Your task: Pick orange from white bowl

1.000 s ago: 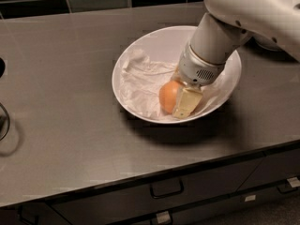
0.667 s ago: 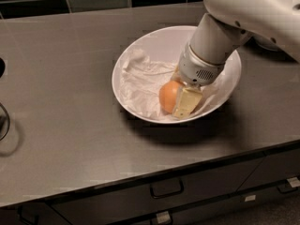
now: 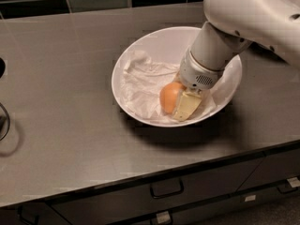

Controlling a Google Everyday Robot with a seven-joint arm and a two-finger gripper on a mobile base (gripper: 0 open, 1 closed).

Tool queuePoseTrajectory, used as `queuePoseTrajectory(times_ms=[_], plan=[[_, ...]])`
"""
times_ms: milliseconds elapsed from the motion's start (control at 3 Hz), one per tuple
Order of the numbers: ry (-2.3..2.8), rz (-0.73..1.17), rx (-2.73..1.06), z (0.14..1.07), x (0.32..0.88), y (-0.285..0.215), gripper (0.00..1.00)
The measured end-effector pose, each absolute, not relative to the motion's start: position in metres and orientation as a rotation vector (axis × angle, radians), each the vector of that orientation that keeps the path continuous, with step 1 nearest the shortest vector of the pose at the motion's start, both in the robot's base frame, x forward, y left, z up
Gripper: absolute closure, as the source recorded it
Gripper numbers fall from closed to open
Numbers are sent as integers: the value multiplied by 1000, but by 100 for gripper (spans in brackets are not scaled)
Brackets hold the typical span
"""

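Down inside the bowl (image 3: 159,41) goes the gripper (image 3: 184,106), right against the orange (image 3: 168,96), which sits on the paper (image 3: 140,86) near the bowl's front rim; whether it has a hold, can't tell

Orange (image 3: 168,96): uniform orange. White bowl (image 3: 161,40): plain white, lined with crumpled white paper (image 3: 139,82). Gripper (image 3: 181,104), inside the bowl just beside the orange: cream-yellow, below a grey wrist collar (image 3: 198,77) on a white arm (image 3: 243,13). Countertop (image 3: 61,83): brushed grey-brown. Wall tiles (image 3: 93,2): dark, with pale grout lines. Drawer fronts (image 3: 122,200): dark grey.
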State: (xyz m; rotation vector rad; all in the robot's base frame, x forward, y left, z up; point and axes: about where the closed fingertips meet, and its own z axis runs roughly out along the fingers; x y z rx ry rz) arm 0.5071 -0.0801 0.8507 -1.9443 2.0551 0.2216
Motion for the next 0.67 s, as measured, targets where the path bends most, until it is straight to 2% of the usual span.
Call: queuePoseTrajectory(times_ms=[333, 667], plan=[[2055, 222, -1944, 851, 507, -80, 50], [2055, 222, -1944, 851, 507, -80, 73]])
